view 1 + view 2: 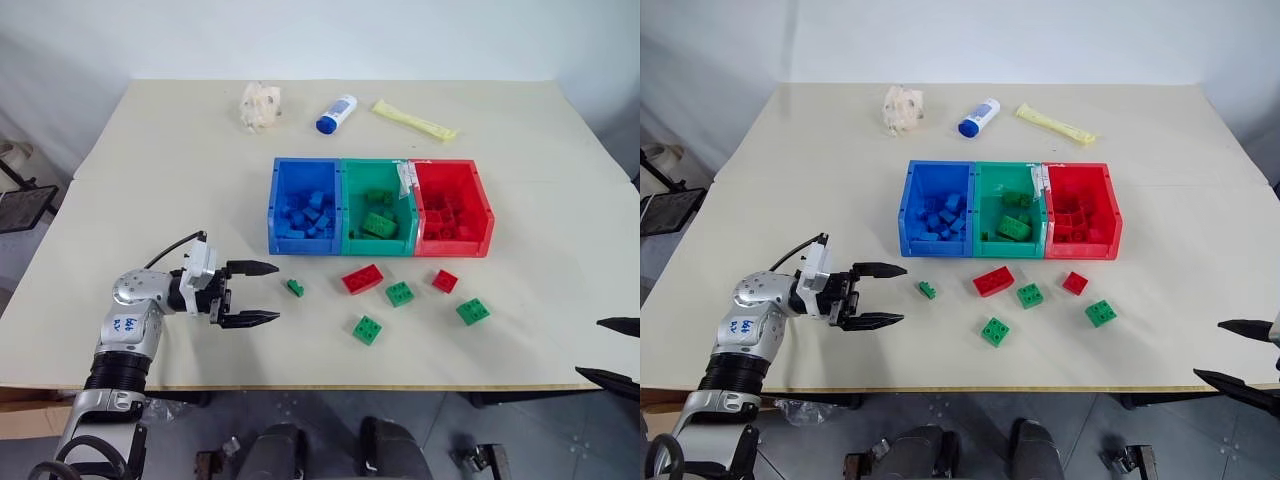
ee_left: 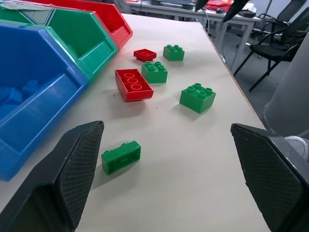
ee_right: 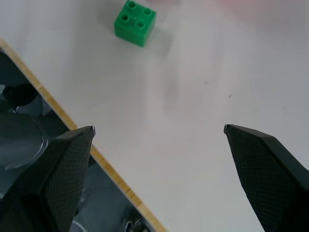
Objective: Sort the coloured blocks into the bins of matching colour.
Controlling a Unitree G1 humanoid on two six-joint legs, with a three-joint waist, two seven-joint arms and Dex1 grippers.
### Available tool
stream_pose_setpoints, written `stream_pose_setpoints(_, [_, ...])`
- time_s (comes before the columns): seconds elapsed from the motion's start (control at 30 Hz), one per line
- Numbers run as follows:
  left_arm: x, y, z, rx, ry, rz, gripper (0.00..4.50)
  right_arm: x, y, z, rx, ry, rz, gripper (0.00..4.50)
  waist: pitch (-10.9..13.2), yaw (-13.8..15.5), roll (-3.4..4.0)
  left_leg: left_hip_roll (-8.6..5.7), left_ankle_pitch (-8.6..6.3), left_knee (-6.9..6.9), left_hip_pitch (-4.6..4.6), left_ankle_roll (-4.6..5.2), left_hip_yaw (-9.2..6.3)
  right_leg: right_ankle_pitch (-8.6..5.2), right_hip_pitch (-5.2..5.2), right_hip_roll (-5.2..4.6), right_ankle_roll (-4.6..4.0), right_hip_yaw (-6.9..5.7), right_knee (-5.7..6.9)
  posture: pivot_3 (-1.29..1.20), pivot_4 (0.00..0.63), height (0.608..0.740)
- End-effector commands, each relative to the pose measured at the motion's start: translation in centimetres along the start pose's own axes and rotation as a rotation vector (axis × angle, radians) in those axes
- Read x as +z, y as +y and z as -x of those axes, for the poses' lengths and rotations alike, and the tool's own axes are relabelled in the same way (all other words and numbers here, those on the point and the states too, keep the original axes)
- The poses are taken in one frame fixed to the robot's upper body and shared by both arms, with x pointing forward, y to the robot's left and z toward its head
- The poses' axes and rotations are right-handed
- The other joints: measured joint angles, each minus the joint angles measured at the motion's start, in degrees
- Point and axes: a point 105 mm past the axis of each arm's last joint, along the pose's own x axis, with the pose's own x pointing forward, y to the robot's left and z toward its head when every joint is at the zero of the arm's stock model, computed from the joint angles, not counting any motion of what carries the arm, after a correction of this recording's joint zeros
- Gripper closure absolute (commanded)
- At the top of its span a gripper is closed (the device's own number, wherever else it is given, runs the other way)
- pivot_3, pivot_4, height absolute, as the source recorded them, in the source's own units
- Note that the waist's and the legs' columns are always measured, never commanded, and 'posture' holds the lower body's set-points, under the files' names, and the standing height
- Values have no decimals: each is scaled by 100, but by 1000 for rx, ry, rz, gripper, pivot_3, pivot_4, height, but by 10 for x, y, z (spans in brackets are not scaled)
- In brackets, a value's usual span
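While six bricks lie loose on the desk [image 1: 120,190], the three joined bins sit mid-frame in the head view: blue bin [image 1: 274,200], green bin [image 1: 346,205] and red bin [image 1: 486,205], each already holding bricks of its own colour. A strip of white tape [image 1: 405,180] hangs over the rim between green and red.

Below the bins, from left to right of the frame, lie a small green brick [image 1: 295,288], an oblong red brick [image 1: 362,279], a green square brick [image 1: 400,293], another green square brick [image 1: 367,329] lower down, a small red brick [image 1: 445,281] and a green brick [image 1: 473,311] furthest right.

The left claw [image 1: 250,293] hovers at lower left with its fingers wide apart and nothing between them, pointing toward the small green brick just beside it. The right claw [image 1: 612,352] shows at the lower right edge, also spread wide and empty.

These bricks look hard, light and smooth-sided, so they should neither crush nor bend but could skid on the desk or squirt out of a skewed pinch. Gripping across two flat opposite sides, below the studs, seems safest; the small green one lies tipped on its side, which leaves little to hold.

At the top of the frame a crumpled pale bag [image 1: 261,105], a white-and-blue bottle [image 1: 337,113] and a yellow packet [image 1: 414,119] lie well apart from the work. Nothing stands between the left claw and the nearest brick.
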Motion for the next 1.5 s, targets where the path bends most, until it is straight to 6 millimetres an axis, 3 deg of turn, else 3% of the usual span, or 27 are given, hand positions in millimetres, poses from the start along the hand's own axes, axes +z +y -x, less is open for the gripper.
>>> stream_pose_setpoints(0.03, [8, -2, -2, -14, -26, -34, 28, 17, 1, -7, 10, -23, 40, 0, 0, -2, 0, 0, 0, 0, 1, 0, 0, 0, 0, -2, 0, 1, 0, 0, 150, 740])
stream_pose_setpoints(0.23, [11, -8, -7, 14, -65, -84, 28, 34, 5, -44, 68, -52, 41, 0, -1, -13, -1, 5, -2, 1, 1, -3, -2, 1, -3, -10, -1, 1, 4, 0, 150, 740])
stream_pose_setpoints(0.4, [3, -5, -9, 87, -50, -126, 28, 39, 9, -90, 111, -57, -1, 0, -1, 3, -4, 2, -2, 18, -8, -3, -13, 1, -1, -11, -2, -5, 7, 0, 150, 740])
stream_pose_setpoints(0.77, [2, -15, -14, 101, -63, -125, 28, 31, -1, -135, 49, -64, -16, 0, -3, -15, -5, -2, -1, 23, -9, -3, -13, 1, 0, 6, -2, -12, 15, 0, 150, 740])
stream_pose_setpoints(0.87, [2, -16, -14, 104, -63, -124, 0, 31, 2, -138, 57, -81, -26, 632, -5, -15, -9, 0, -1, 23, -5, -3, -12, 1, 2, 7, -2, -12, 18, 0, 150, 740])
stream_pose_setpoints(1.03, [4, -15, -12, 109, -60, -124, 0, 29, 3, -139, 51, -85, -29, 2295, -6, -12, -11, 0, -1, 25, -4, -3, -12, 1, 2, 7, -2, -12, 20, 0, 150, 740])
stream_pose_setpoints(1.1, [4, -15, -11, 110, -56, -125, 0, 32, 5, -139, 49, -102, -21, 2564, -6, -10, -12, -1, -1, 26, -4, -3, -13, 1, 3, 7, -2, -12, 20, 0, 150, 740])
stream_pose_setpoints(1.27, [5, -13, -10, 110, -53, -124, 0, 59, 3, -133, 38, -174, 56, 2565, -6, -14, -12, -1, -1, 25, -5, -3, -12, 1, 2, 7, -2, -11, 20, 0, 150, 740])
stream_pose_setpoints(1.4, [5, -8, -9, 114, -40, -117, 0, 121, -3, -138, 30, -343, 120, 2565, -6, -53, -11, 1, -1, 25, -6, -3, -7, 1, -4, 7, -2, -7, 20, 0, 150, 740])
stream_pose_setpoints(1.5, [5, -4, -9, 126, -33, -114, 0, 145, -7, -151, 34, -398, 146, 2565, -6, -77, -11, 8, -3, 24, -4, -7, -10, 0, -7, 8, -4, -11, 25, 0, 150, 740])
